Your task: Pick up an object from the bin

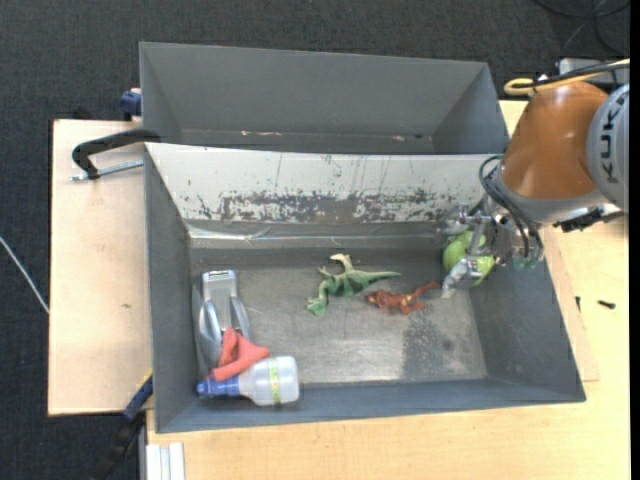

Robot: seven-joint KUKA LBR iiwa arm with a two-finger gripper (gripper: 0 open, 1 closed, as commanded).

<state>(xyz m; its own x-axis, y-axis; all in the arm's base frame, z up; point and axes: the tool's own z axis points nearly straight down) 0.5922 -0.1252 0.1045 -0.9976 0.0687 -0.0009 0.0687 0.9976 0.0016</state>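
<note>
My gripper [473, 260] hangs at the bin's right side, near the back wall, just under the orange wrist cover. A small yellow-green rounded thing [462, 253] sits between its metal fingers, and the fingers are shut on it. One fingertip [448, 285] points down towards the floor. Just left of it and lower, a red-brown toy dinosaur [400, 299] lies on the floor. A green toy dinosaur [345, 283] lies beside that one, towards the middle.
In the front left corner lie a grey and silver tool [214, 313], a red plastic piece [238, 354] and a white bottle with a blue cap [262, 381]. The arm comes in over the bin's right rim.
</note>
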